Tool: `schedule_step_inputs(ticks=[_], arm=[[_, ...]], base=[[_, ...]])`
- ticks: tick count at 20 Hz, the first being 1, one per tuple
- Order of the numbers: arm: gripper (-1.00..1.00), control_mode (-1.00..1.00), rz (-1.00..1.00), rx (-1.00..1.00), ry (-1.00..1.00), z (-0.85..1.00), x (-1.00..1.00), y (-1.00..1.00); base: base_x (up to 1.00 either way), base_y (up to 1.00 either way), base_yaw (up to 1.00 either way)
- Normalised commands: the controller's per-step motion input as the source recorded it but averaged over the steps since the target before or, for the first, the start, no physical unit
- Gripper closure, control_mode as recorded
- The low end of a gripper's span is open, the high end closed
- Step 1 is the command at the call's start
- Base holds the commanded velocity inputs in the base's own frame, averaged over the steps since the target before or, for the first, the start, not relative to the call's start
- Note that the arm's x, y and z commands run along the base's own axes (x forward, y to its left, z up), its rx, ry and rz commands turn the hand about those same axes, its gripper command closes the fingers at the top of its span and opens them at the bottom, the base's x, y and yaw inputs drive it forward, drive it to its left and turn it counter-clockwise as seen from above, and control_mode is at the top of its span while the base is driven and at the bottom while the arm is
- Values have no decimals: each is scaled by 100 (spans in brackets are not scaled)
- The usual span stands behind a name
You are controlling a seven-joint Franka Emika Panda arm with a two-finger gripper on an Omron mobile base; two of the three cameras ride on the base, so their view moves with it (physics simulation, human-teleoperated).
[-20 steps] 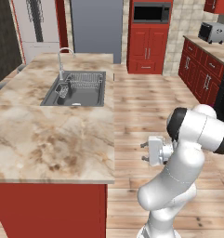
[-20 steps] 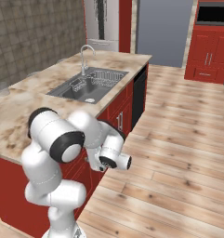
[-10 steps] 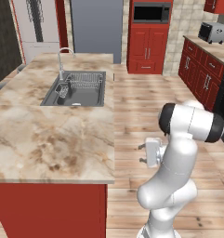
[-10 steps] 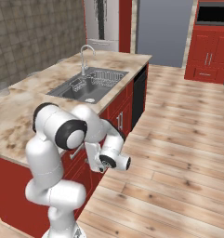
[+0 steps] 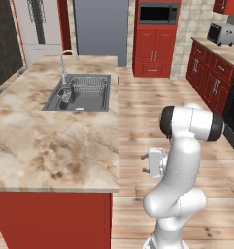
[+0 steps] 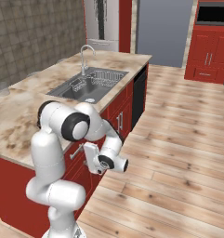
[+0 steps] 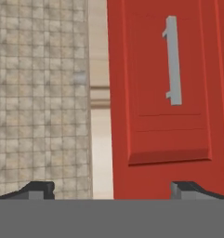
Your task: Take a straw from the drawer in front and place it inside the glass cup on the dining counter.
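My gripper (image 6: 87, 159) hangs low beside the red base of the dining counter (image 6: 25, 109), its open jaws facing the red front. In the hand view the two fingertips (image 7: 37, 188) stand wide apart with nothing between them. Ahead of them is a shut red panel with a grey bar handle (image 7: 173, 60), which looks like the drawer (image 7: 169, 125). A grey handle (image 6: 76, 151) shows just beyond the hand. The straw is hidden. A pale see-through shape at the counter's far edge looks like the glass cup (image 6: 2, 88). From the left the gripper (image 5: 147, 163) sits just off the counter's end.
A steel sink (image 5: 79, 93) with a faucet (image 5: 65, 61) is set in the counter, with a wire dish rack (image 5: 65, 94) inside it. Red cabinets (image 5: 213, 82) and a toaster (image 5: 221, 34) line the right wall. Open wood floor (image 6: 178, 139) lies to the right of the arm.
The arm's elbow has swung toward the counter, and the hand has edged slightly closer to the red front. The jaws have stayed open.
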Motion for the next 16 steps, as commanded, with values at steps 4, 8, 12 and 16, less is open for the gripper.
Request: schedule_step_inputs(ticks=[4, 8, 12, 16], arm=[[-100, -100, 1, 0, 0, -17, 8, 11], [-100, -100, 0, 0, 0, -18, 14, 6], [-100, -100, 0, 0, 0, -17, 16, 2], [-100, -100, 0, 0, 0, -12, 22, 0]], base=[[0, 0, 0], [0, 0, 0], [0, 0, 0], [0, 0, 0]])
